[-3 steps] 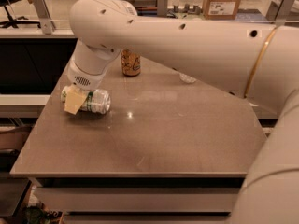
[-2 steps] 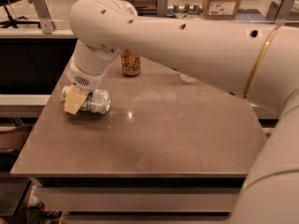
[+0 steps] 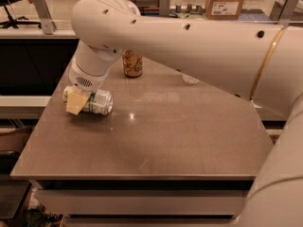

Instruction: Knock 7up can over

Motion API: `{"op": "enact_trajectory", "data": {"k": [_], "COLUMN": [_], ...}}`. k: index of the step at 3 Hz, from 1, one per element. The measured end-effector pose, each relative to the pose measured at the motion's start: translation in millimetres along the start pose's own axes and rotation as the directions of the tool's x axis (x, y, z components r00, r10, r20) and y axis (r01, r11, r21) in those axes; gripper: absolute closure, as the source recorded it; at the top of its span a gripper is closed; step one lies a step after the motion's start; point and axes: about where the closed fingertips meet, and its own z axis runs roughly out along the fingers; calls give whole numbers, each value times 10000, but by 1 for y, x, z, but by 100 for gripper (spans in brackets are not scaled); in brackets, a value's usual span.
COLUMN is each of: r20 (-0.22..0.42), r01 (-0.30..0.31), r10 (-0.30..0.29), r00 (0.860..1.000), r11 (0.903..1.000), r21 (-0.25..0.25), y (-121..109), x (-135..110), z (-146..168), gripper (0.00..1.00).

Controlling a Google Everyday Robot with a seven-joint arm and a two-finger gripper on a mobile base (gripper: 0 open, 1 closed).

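The 7up can (image 3: 97,102), white and green with a silver end, lies on its side near the left edge of the grey-brown table (image 3: 156,136). My gripper (image 3: 75,101) hangs from the white wrist right at the can's left part, one pale yellow finger pad (image 3: 75,103) in front of the can. The rest of the gripper is hidden behind the wrist and the can.
A gold-orange can (image 3: 133,64) stands upright at the back of the table behind my arm. A clear plastic object (image 3: 190,79) shows just under my forearm at the back. My large white arm crosses the upper right of the view. Desks and chairs stand behind.
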Motion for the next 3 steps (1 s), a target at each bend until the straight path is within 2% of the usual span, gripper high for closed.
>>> {"op": "enact_trajectory", "data": {"k": [1,2,3], "r20": [-38,-191,-191], "r01": [26,91,91], "r10": [-26,-91,-91], "r00": [10000,9998,9998], "r11": [10000,10000,10000], "r21": [14,-15,-15], "y": [1,2,2], "x": [0,-2,-2], "z": [0,1,1], "gripper": [12,0,0]}}
